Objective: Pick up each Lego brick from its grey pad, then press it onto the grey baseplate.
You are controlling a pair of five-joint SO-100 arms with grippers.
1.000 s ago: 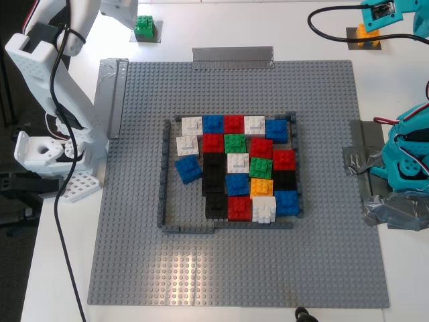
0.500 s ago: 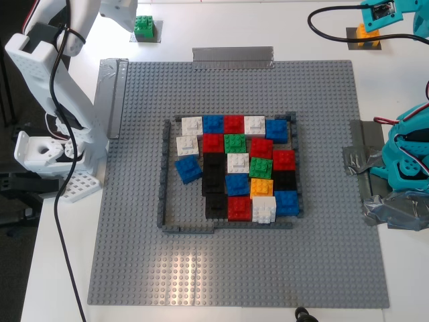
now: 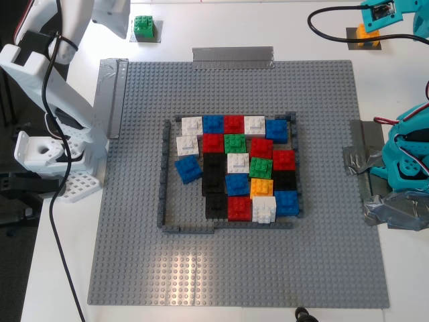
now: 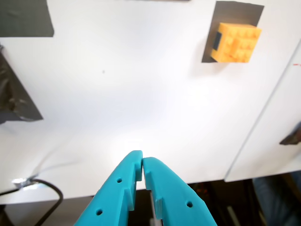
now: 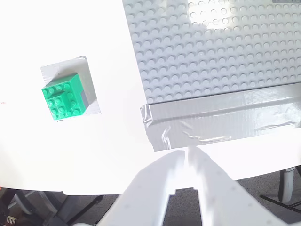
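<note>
My first hand [image 4: 142, 165], teal plastic, has its 2 jaws pressed together with nothing between them. It hangs over bare white table [image 4: 141, 94], and the first wrist view shows the orange-yellow Lego brick [image 4: 235, 42] sitting on its dark grey square pad [image 4: 209, 44], well apart from the jaw tips. In the exterior view that brick [image 3: 362, 31] lies at the far right of the table, partly under the teal arm.

My second hand [image 5: 188, 160], white plastic, is also closed and empty, its tips meeting over the edge of a shiny grey duct-tape strip [image 5: 221, 120]. The bright green Lego brick [image 5: 63, 96] rests on its small grey pad [image 5: 89, 80], apart from the hand, off the corner of the large grey studded baseplate [image 5: 211, 52]. In the exterior view the green brick [image 3: 143, 26] stands on its pad [image 3: 145, 37] at the far left, just beyond the baseplate [image 3: 134, 235].

On the baseplate a low dark-grey brick frame [image 3: 161, 174] encloses a cluster of red, blue, white, black, green and orange bricks [image 3: 238, 168], most packed toward the frame's right and far side in the exterior view; 1 blue brick [image 3: 188, 169] at the cluster's left sits tilted. More tape strips lie along the baseplate's far edge [image 3: 232, 57] and left edge [image 3: 110, 97].
</note>
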